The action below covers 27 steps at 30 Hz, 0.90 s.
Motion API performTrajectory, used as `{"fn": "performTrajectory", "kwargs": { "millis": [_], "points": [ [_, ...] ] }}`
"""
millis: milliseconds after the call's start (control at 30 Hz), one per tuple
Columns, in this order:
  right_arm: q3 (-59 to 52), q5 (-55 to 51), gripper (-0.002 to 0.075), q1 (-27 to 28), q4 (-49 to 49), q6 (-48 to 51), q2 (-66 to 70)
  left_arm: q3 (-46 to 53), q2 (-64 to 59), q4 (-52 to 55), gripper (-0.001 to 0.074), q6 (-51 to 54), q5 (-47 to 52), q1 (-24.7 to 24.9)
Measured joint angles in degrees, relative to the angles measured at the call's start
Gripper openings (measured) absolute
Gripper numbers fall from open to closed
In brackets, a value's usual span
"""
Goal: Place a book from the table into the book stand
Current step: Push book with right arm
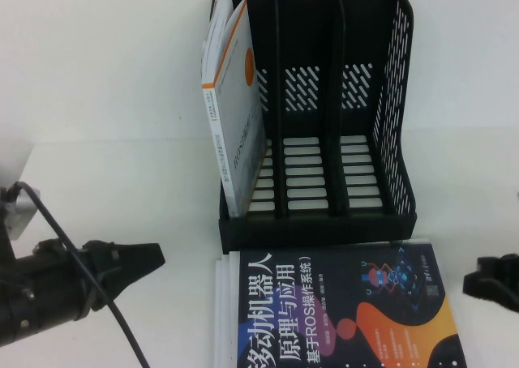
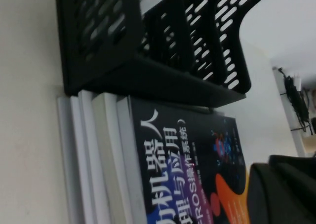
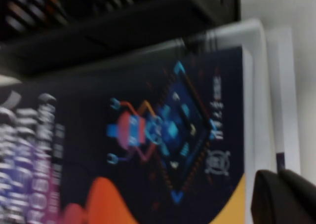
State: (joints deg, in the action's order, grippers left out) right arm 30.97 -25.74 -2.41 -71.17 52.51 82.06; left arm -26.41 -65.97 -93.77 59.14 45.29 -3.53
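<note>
The dark navy book (image 1: 340, 311) with white Chinese title and orange and pink shapes lies flat on top of a stack, on the white table (image 1: 105, 141), right in front of the black book stand (image 1: 316, 222). It also shows in the left wrist view (image 2: 187, 160) and the right wrist view (image 3: 148, 135). My left gripper (image 1: 156, 256) is shut and empty, well above the table to the left of the stack. My right gripper (image 1: 469, 284) is shut and empty, just off the book's right edge; it also shows in the right wrist view (image 3: 279, 182).
A white book with an orange stripe (image 1: 231, 117) leans in the stand's left slot; the middle and right slots hold nothing. Several white books (image 1: 223, 303) lie under the navy book. A black cable (image 1: 49, 218) runs over my left arm.
</note>
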Motion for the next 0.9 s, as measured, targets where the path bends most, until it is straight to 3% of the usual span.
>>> {"fn": "performTrajectory", "kwargs": {
  "millis": [367,900],
  "points": [
    [0.50,1.88,-0.0001,-2.66,-0.23,4.73,7.39,-0.23,-2.84,-1.06,-0.0002,4.11,10.66,0.00],
    [2.33,-0.42,-0.0001,-2.99,-0.26,5.34,8.55,-0.31,-2.88,-0.90,-0.0002,3.72,8.78,0.00]
  ]
}}
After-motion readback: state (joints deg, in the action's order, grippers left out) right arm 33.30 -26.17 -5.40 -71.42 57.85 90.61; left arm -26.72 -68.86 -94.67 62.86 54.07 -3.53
